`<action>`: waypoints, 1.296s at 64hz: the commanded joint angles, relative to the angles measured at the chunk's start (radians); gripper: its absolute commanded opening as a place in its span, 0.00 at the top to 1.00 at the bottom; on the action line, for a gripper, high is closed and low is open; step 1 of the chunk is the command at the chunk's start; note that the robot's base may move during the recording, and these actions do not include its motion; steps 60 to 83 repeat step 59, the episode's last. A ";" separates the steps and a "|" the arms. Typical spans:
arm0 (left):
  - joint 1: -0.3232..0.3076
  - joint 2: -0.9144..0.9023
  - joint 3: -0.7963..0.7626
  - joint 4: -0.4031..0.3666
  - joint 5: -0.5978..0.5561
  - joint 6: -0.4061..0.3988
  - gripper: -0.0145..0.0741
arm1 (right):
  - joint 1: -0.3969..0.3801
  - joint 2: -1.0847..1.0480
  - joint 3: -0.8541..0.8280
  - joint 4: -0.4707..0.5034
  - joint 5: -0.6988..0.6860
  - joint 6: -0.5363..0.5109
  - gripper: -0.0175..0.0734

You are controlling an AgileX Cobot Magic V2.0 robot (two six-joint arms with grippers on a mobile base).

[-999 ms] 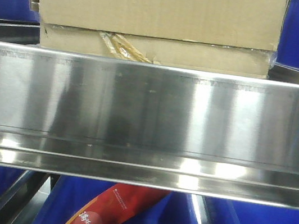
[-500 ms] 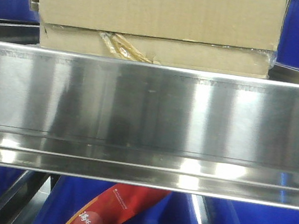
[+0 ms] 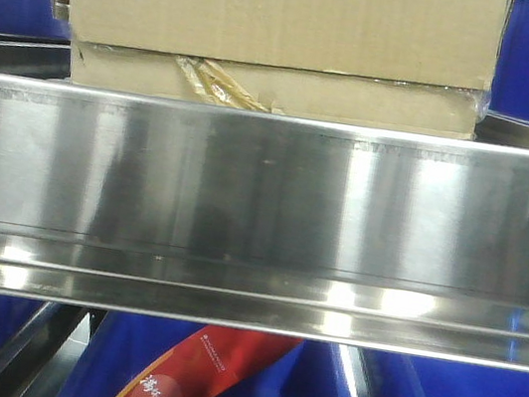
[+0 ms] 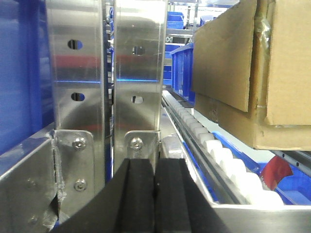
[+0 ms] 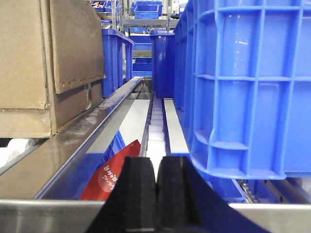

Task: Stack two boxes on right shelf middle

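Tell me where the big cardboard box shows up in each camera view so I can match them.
Front view: large box fills the top centre, resting on the thin flat box above the shelf rail.
Left wrist view: upper right.
Right wrist view: upper left.
Shared landmark: the red printed package, low in all three.

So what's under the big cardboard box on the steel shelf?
The large box sits on a thin flat box with torn yellowish tape, resting on the shelf. The rail hides its underside.
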State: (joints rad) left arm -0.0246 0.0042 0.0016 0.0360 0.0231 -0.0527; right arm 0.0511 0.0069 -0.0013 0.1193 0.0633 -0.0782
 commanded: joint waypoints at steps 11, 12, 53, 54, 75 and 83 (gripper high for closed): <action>0.004 -0.004 -0.002 -0.006 -0.017 0.001 0.96 | -0.005 -0.007 0.001 0.003 -0.025 0.001 0.98; 0.004 -0.004 -0.002 -0.006 -0.017 0.001 0.96 | -0.005 -0.007 0.001 0.003 -0.025 0.001 0.98; 0.004 -0.004 -0.002 -0.006 -0.017 0.001 0.96 | -0.005 -0.007 0.001 0.003 -0.025 0.001 0.98; 0.004 -0.004 -0.002 -0.006 -0.017 0.001 0.96 | -0.005 -0.007 0.001 0.003 -0.025 0.001 0.98; 0.004 -0.004 -0.002 -0.006 -0.017 0.001 0.96 | -0.005 -0.007 0.001 0.003 -0.025 0.001 0.98; 0.004 -0.004 -0.002 -0.006 -0.017 0.001 0.96 | -0.005 -0.007 0.001 0.003 -0.025 0.001 0.98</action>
